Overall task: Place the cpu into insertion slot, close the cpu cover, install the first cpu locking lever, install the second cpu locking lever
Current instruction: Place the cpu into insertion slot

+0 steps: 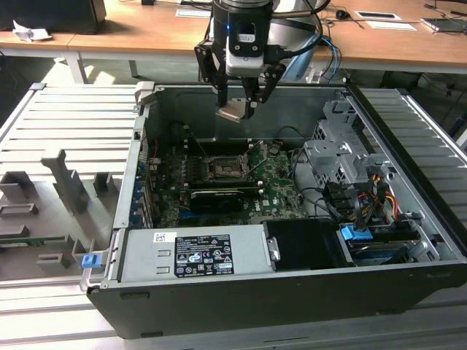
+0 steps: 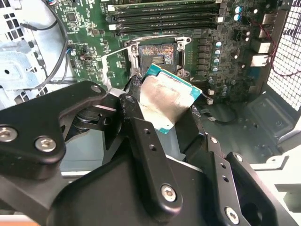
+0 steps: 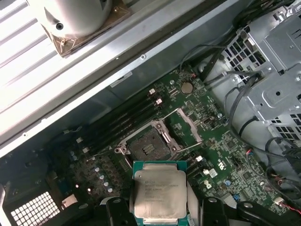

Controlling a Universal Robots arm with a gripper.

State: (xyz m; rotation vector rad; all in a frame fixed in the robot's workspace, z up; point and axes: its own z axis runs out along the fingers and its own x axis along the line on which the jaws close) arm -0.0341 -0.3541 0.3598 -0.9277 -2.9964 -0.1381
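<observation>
1. My gripper (image 1: 237,109) is clamped on the cpu (image 1: 235,111), one finger on each of two opposite edges.
2. In the exterior view the cpu hangs in the air above the open computer case (image 1: 219,306), near its rear wall and clear of the board. It looks slightly tilted.
3. In the second wrist view the cpu (image 2: 167,101) shows its silvery top with a teal edge, pinched between the black fingers (image 2: 134,96).
4. In the first wrist view the cpu (image 3: 158,193) sits between the fingertips, metal top facing the camera.
5. The insertion slot (image 1: 222,169) lies on the green board (image 1: 277,191), below the held cpu and well apart from it.
6. The slot (image 3: 149,147) is bare, its dark centre exposed. I see the same in the second wrist view (image 2: 157,53).
7. The cpu cover (image 3: 192,123) stands swung open just beside the slot, so it's not closed.
8. The memory slots (image 2: 164,19) run along one side of the socket.
9. A long black card (image 1: 217,198) lies on the board near the slot, on the side toward the power supply (image 1: 193,255).
</observation>
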